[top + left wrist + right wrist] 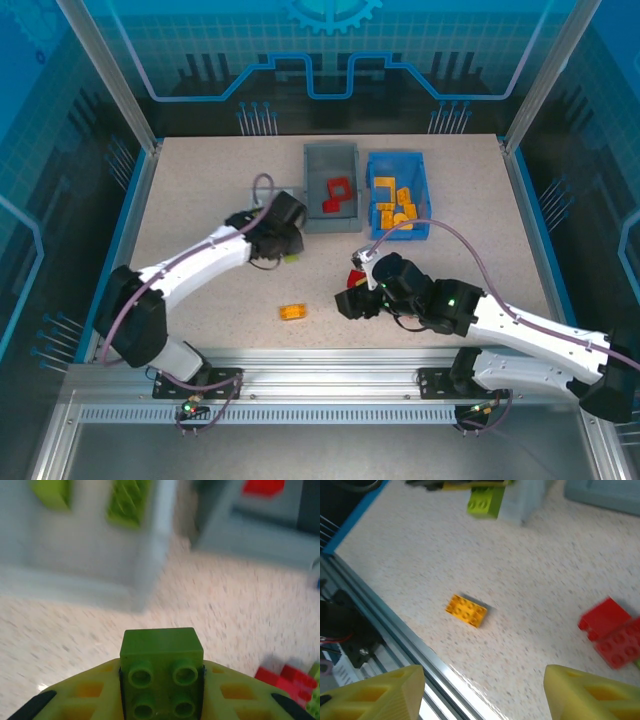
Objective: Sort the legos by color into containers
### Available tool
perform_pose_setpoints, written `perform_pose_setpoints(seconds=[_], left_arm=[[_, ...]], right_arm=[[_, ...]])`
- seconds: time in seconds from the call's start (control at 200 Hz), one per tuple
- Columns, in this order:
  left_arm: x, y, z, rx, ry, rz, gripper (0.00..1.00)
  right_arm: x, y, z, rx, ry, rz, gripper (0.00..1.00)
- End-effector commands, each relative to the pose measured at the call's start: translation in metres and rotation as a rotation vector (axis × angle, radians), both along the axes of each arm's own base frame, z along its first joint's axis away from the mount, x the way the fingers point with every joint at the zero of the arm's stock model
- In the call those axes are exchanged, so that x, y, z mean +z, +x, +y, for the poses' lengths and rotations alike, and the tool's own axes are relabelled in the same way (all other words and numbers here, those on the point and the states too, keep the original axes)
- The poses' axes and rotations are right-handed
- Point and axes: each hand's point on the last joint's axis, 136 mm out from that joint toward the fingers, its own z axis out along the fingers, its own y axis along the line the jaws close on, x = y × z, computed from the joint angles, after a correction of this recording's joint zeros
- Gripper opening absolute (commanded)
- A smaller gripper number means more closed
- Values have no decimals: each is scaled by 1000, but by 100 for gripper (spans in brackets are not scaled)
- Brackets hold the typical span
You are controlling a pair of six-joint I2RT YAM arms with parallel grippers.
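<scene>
Our left gripper (pixel 284 230) is clamped on a lime green brick (pixel 161 655), just left of the grey bin (pixel 332 190), where the white bin (pixel 75 540) also stands. Our right gripper (pixel 480 690) gapes wide and empty on the grey bin's near side, as do an orange brick (pixel 466 610) and red bricks (pixel 611 632). We judge the slick, hard, studded block, gripped only at its upper end, could slip and drop onto the speckled table (pixel 200 200) beside the grey bin.
</scene>
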Motion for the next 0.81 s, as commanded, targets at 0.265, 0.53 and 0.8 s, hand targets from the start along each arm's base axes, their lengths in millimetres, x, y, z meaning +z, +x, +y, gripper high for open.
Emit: perform_pose_setpoints(seconds=[0.265, 0.53, 0.8], left_arm=[[-24, 78, 53, -141, 244, -3, 25], [-54, 94, 60, -100, 285, 64, 41], [-18, 87, 60, -80, 252, 4, 55]], right_arm=[[75, 31, 57, 0, 194, -227, 67], [55, 34, 43, -62, 162, -180, 67], [25, 50, -3, -259, 60, -102, 67]])
